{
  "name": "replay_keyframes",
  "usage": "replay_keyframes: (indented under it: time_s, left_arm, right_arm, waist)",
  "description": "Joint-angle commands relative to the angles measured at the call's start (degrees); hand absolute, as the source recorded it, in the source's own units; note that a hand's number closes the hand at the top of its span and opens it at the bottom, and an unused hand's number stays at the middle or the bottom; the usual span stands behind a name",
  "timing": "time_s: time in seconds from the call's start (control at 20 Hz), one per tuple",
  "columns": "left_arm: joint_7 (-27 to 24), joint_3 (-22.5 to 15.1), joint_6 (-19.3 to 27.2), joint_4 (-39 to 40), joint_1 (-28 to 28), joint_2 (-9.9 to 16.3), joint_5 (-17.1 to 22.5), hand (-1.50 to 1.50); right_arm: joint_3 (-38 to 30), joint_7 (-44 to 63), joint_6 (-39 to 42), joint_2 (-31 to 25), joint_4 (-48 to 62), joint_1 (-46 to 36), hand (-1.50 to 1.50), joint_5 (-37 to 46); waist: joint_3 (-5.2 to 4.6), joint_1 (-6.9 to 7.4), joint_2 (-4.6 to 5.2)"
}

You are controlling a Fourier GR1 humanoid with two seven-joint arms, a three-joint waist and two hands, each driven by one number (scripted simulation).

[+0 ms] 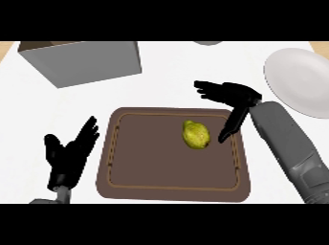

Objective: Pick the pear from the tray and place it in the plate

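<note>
On the brown tray (125, 186) the pear (195, 134) lies right of centre, untouched, and I've got my right hand (232, 95) just beyond its far right side, fingers spread and holding nothing, thumb pointing down toward the fruit. I judge that's a setup to close around it. Off to the right, the white plate (305, 81) waits, its edge cut off by the view. My left hand (70, 153) rests open beside the tray. A grey box (82, 61) sits behind; something at the top edge I can't make out.
</note>
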Motion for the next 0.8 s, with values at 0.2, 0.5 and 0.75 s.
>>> replay_keyframes:
  time_s: [0.2, 0.5, 0.75]
  left_arm:
    - [-1.7, 2.2, -3.9, 0.1, 2.7, 1.3, 0.7, 0.00]
    - [4.0, -1.4, 1.2, -4.7, 3.6, -3.2, -3.3, 0.00]
    - [-0.4, 3.1, -3.0, 1.7, 0.4, -1.6, -2.6, 0.00]
  right_arm:
    - [1.3, 2.6, -6.0, 3.1, -2.7, 0.8, -1.50, 6.4]
    - [1.7, 0.8, -4.8, 3.5, -5.8, 6.6, -1.50, 9.5]
    - [0.4, 1.5, -3.3, 6.5, -3.9, 4.4, -1.50, 11.3]
  waist:
    - [-0.14, 0.37, 0.24]
    - [-0.12, 0.08, 0.11]
    - [-0.13, 0.15, 0.24]
